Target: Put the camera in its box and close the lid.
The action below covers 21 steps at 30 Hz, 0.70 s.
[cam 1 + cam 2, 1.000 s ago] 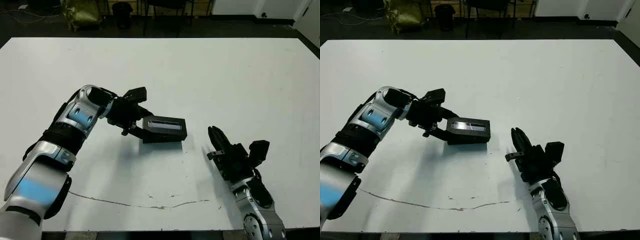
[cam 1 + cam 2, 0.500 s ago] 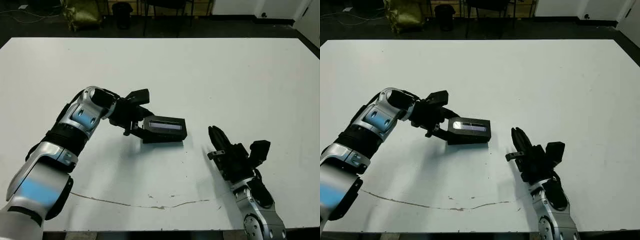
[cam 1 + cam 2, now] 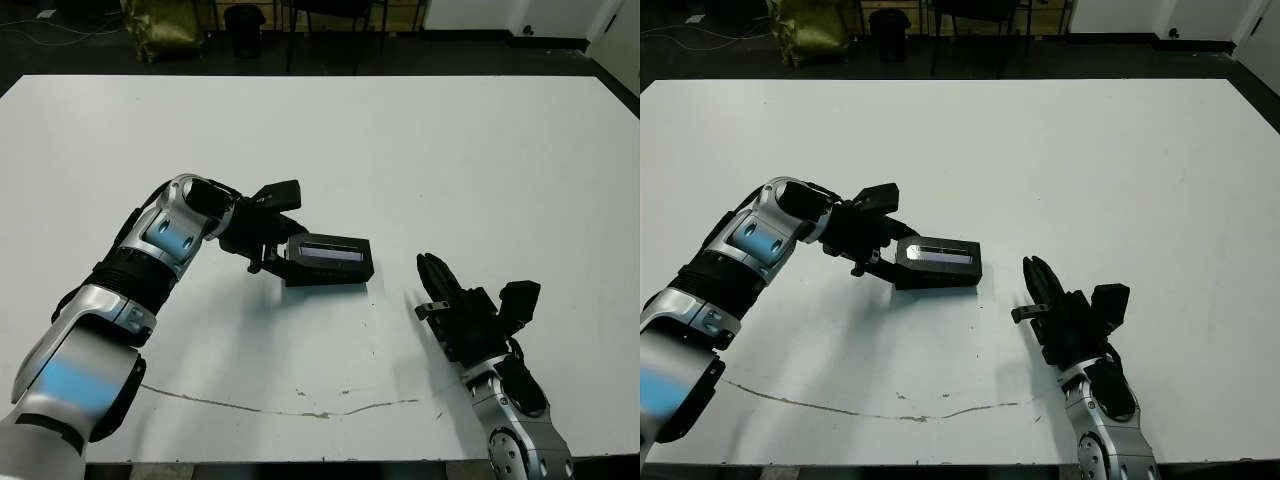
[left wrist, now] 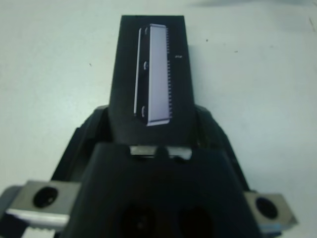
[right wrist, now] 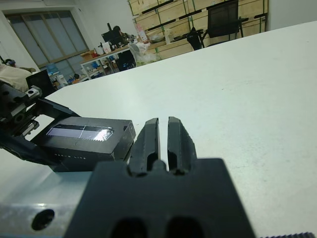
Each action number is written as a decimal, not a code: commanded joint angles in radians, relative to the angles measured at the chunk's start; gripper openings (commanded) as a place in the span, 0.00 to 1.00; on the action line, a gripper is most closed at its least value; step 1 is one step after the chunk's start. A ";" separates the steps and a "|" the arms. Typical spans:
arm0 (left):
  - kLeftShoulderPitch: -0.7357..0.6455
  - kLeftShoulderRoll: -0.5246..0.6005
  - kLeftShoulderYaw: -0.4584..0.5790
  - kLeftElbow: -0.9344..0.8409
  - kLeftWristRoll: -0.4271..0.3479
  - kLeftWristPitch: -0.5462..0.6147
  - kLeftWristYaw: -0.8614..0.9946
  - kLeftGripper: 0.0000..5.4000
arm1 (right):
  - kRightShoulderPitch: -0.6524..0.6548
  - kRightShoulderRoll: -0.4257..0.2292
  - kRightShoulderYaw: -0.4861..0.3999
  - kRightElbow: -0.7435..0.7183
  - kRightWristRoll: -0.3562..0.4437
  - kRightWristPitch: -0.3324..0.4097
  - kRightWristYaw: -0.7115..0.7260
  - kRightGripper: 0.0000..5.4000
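The lid (image 3: 330, 259) is seen held tilted just off the white counter (image 3: 430, 150), a little left of the frame's centre, its glossy greyish strip facing up and running left to right. It appears to be seated over the box, of which nothing separate can be made out; the camera cannot be seen either.

The left gripper (image 3: 277, 248) is placed at the lid's left short end, reaching in from the left of the frame. In the left wrist view the lid (image 4: 150, 79) is shown between the two black fingers (image 4: 91, 130), one along each long side at the near end, so the jaws are read as clasped on the lid.

The right gripper (image 3: 432, 277) is held low over the counter in the lower right of the frame, well apart from the lid. Its two fingers (image 5: 147, 140) are seen pressed side by side with only a thin slit between them, clenched on nothing.
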 commanded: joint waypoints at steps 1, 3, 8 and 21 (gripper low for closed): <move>0.034 0.034 -0.008 0.022 0.026 -0.010 0.012 0.48 | 0.012 -0.004 -0.003 0.001 0.001 0.016 -0.006 0.00; 0.033 0.037 0.001 0.048 0.019 -0.012 0.009 0.48 | 0.011 -0.006 -0.004 0.005 0.000 0.010 -0.002 0.00; 0.030 0.049 0.003 0.093 0.019 -0.019 0.008 0.48 | 0.008 -0.006 -0.005 0.006 -0.001 0.002 0.002 0.00; 0.048 0.055 0.014 0.154 0.004 -0.015 0.000 0.48 | 0.009 -0.013 -0.002 0.000 -0.015 0.004 -0.004 0.00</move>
